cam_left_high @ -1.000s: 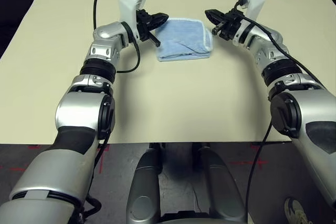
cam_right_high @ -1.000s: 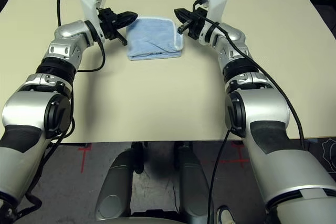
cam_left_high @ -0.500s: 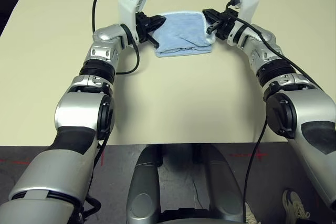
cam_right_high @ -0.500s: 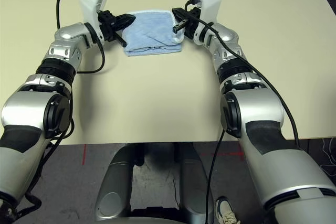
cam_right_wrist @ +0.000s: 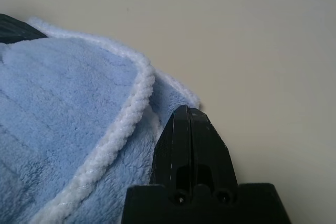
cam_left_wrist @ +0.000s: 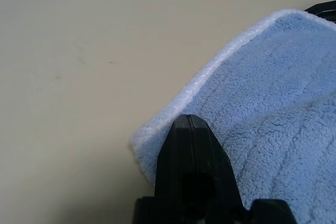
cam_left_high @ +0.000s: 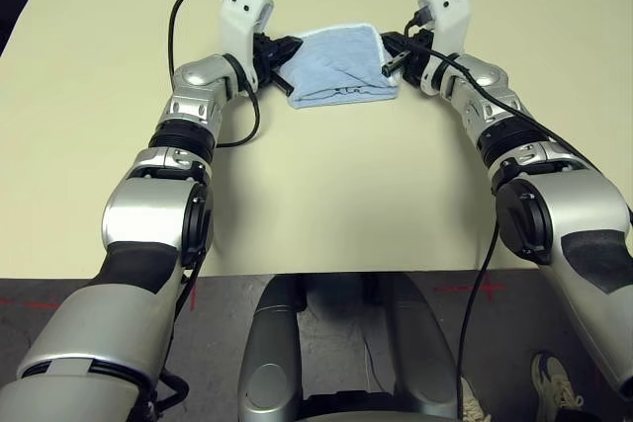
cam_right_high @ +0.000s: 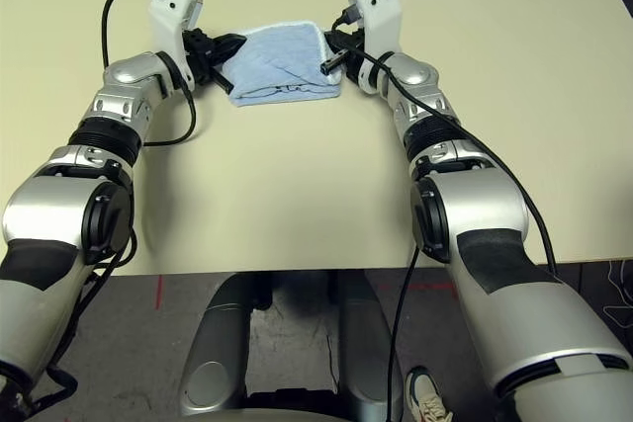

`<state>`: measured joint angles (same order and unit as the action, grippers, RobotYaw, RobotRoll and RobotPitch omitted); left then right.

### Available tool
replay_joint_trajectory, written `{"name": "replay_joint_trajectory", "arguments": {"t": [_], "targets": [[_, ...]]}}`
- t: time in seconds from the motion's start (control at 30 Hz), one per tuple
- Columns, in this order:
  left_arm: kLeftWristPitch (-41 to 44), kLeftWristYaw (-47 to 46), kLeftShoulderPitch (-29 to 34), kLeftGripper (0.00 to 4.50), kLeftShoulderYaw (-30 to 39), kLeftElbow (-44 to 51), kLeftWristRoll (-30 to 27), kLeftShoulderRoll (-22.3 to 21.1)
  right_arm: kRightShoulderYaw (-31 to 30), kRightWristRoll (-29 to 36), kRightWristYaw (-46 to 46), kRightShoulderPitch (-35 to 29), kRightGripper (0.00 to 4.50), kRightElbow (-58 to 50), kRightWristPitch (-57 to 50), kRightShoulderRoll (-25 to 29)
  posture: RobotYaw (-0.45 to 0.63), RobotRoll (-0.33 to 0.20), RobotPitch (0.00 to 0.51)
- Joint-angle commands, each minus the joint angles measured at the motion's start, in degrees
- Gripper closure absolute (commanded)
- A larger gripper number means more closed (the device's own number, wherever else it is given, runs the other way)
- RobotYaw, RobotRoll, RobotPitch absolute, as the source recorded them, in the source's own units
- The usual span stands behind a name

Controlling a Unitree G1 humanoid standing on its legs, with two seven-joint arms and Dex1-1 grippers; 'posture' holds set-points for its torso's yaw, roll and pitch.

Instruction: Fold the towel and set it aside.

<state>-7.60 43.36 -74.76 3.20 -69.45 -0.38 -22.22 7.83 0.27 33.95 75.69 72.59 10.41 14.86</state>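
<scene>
The light-blue towel (cam_left_high: 341, 66) lies folded into a small rectangle with white edging at the far middle of the beige table (cam_left_high: 326, 195). My left gripper (cam_left_high: 282, 51) is shut, and its tips rest against the towel's left edge. In the left wrist view the closed fingertips (cam_left_wrist: 190, 121) sit over the towel's (cam_left_wrist: 273, 103) hem with no cloth between them. My right gripper (cam_left_high: 393, 51) is also shut, with its tips at the towel's right edge. The right wrist view shows the closed fingertips (cam_right_wrist: 189, 114) lying on the towel (cam_right_wrist: 63, 103) beside its white border.
Black cables (cam_left_high: 178, 17) loop from both wrists over the table. The table's front edge (cam_left_high: 326, 272) runs just ahead of my body. A shoe (cam_left_high: 554, 382) shows on the grey floor at the lower right.
Both shut grippers have come down to rest at the towel's left and right edges. The towel has kept its folded shape. The view has tilted a little.
</scene>
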Motion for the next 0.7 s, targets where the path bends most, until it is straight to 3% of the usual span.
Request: {"name": "replay_joint_trajectory", "arguments": {"t": [0.03, 0.33, 0.53, 0.63, 0.7], "targets": [[0.9, 0.8, 0.3, 4.48, -0.2, -1.6, 0.6, -0.6, 1.7, 1.9, 1.8, 0.0, 4.50, 0.8, 1.2, 0.6, 0.01, 0.000, 0.417], [0.8, 11.5, -1.5, 4.48, 1.8, 4.5, -4.0, -2.3, 5.9, 7.7, 13.8, -0.3, 4.50, -1.6, 4.1, 4.8, 0.01, 0.000, 0.345], [6.9, 20.9, 5.2, 4.48, 1.9, 18.4, -9.0, -3.9, 7.2, 11.6, 26.3, -4.6, 4.50, -4.9, 1.9, 9.1, 0.02, 0.000, 0.312], [11.0, 22.3, 10.2, 3.86, 1.7, 26.9, -11.1, -4.6, 7.8, 13.8, 32.5, -7.5, 4.50, -7.3, 1.5, 11.3, 0.03, 0.000, 0.301], [12.4, 22.9, 13.1, 3.21, 1.4, 31.5, -12.0, -5.1, 7.9, 15.1, 36.3, -9.1, 4.50, -8.7, 0.7, 12.5, 0.03, 0.000, 0.297]]}}
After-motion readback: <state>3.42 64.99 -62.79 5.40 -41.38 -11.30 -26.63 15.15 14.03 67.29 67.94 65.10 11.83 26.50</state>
